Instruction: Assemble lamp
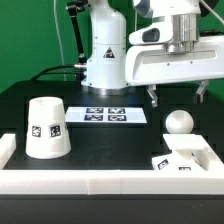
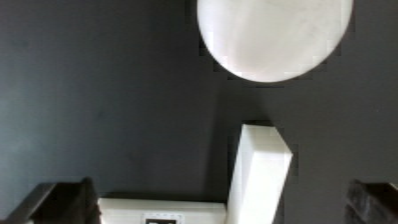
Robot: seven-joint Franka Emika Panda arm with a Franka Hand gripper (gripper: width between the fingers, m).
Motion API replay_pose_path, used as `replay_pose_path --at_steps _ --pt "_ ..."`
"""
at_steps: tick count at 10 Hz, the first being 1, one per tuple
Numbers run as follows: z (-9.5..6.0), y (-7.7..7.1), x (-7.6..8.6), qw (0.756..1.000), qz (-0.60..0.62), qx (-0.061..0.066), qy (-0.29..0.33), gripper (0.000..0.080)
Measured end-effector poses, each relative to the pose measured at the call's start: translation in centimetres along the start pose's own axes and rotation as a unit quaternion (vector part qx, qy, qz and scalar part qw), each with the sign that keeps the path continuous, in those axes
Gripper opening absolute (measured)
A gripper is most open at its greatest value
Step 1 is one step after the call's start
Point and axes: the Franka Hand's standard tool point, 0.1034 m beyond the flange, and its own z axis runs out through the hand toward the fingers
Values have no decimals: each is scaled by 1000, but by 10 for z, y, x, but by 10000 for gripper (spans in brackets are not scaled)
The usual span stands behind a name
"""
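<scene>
The round white bulb (image 1: 178,122) lies on the black table at the exterior view's right. It shows as a large white oval in the wrist view (image 2: 272,38). The square base (image 1: 178,162) with tags lies in front of it near the right wall, and a tagged part of it shows in the wrist view (image 2: 164,212). The cone shade (image 1: 45,128) stands at the left, wide end down. My gripper (image 1: 178,95) is open and empty, hanging above the base with its dark fingers (image 2: 54,203) spread wide around midpoint (image 2: 214,205).
The marker board (image 1: 105,113) lies at the back centre before the robot's pedestal (image 1: 105,60). A low white wall (image 1: 100,182) borders the table's front and sides. A white bar (image 2: 262,170) runs beside the base in the wrist view.
</scene>
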Motion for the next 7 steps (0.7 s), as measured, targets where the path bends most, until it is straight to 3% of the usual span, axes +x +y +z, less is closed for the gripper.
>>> replay_pose_path --at_steps 2,7 --pt "1 -1 -1 1000 10 0 -1 699" --pt "7 -15 -14 971 238 11 -16 699"
